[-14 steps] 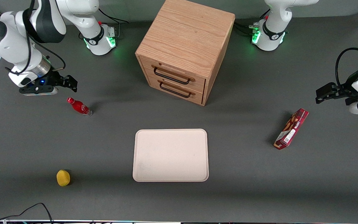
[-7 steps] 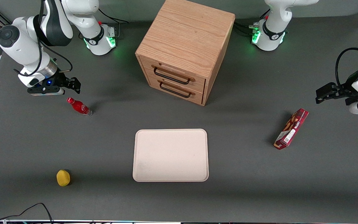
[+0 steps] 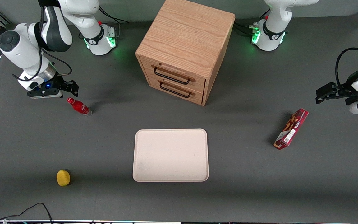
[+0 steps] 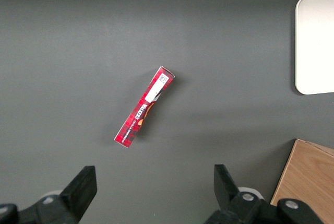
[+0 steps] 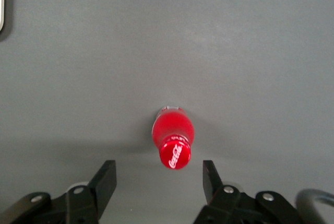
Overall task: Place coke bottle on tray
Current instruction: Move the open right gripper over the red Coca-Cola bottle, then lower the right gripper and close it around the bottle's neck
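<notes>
Gripper (image 3: 71, 88) hangs above the table toward the working arm's end, just above and a shade farther from the front camera than the bottle (image 3: 80, 107), not touching it. Fingers (image 5: 104, 179) spread wide and empty; in the wrist view the cap sits between them, so the gripper (image 5: 156, 179) looks lined up for a straight drop over the neck. Bottle (image 5: 173, 139) stands upright on the bare table, red cap up, white Coca-Cola script readable on the cap top. Standing free, with nothing close by, it leaves room for both fingers to pass down its sides. Tray (image 3: 170, 155) lies flat mid-table, nearer the front camera than the drawer cabinet (image 3: 183, 49), well apart from the bottle; nothing on it. Judgement: approach stage, grasp not yet made, carry to tray remains. Slim, tall bottle may tip if one finger touches first. Snack box (image 3: 291, 128) toward the parked arm's end; its label print is too small to read. A yellow fruit-like object (image 3: 63, 178) sits near the front edge.
</notes>
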### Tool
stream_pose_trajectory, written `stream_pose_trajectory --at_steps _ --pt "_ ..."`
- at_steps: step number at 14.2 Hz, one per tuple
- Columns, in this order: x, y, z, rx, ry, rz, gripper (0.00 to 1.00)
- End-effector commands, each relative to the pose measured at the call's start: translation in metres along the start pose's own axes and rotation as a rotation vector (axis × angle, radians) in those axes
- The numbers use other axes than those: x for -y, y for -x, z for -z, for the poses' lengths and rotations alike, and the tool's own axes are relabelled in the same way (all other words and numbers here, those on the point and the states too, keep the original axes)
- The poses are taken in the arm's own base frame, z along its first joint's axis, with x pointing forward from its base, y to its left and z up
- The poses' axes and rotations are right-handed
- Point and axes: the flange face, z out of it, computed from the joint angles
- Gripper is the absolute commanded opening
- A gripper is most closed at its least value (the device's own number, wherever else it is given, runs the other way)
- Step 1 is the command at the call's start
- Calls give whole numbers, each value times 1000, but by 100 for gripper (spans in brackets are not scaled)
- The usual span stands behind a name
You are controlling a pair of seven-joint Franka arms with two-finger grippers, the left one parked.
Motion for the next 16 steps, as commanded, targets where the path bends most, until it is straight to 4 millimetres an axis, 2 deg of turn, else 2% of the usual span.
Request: stream_pose_trajectory --at_steps 1,4,6,9,10,14,16 --pt "-11 -6 -18 -14 8 38 75" --pt "-23 -8 -32 -20 7 54 66" --pt "-23 -8 -32 -19 6 53 54" --pt "-23 -7 -32 -13 3 44 53" --pt "-22 -7 -32 -12 3 46 46" --pt "-21 -8 -33 -10 3 47 0" --pt "-17 -10 -32 -14 2 50 0"
